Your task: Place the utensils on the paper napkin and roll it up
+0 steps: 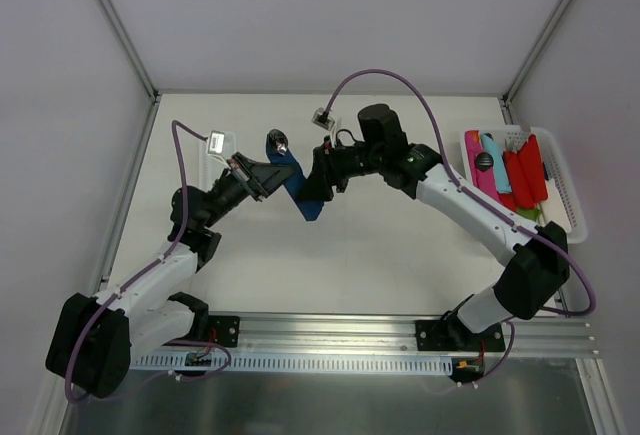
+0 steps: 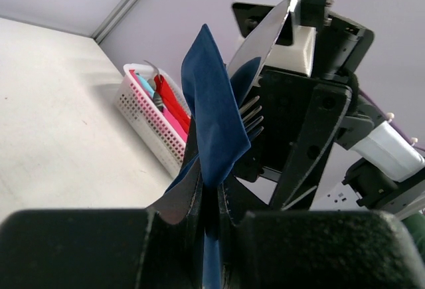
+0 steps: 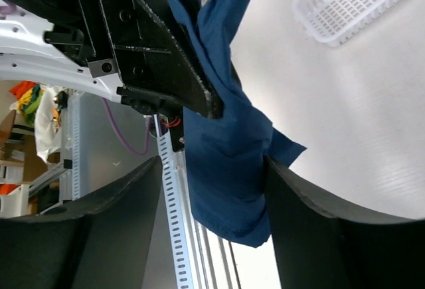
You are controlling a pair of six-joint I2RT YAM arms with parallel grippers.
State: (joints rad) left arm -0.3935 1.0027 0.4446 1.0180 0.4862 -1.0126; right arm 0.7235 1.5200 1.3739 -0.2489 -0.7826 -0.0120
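Checking top view first: left pincer and right pincer meet over mid-desk, both at the paper napkin. It appears lifted off the surface as a slanted blue bundle. Shiny head of the utensils pokes out of its far end. White basket with coloured plastic pieces sits well apart at the right edge.

Left wrist view: left pincer is clamped on the napkin with silver metal in the same bite. Fork tines and a flat silver piece show past the paper edge (so more than one item wrapped, exact count unclear). Wrap looks loose, flaring above the grip.

Right wrist view: right pincer jaws stand apart, straddling the napkin's lower tail. There's a gap on one side, so it's not gripping.

Handling, my read: the napkin is thin and limp and will tear easily. The metal is stiff, slick and heavier, so it could slide out the low end if tilted. Best hold is across the bundle's middle, pinching paper and handles together. The second pincer takes the loose tail to tighten the roll.
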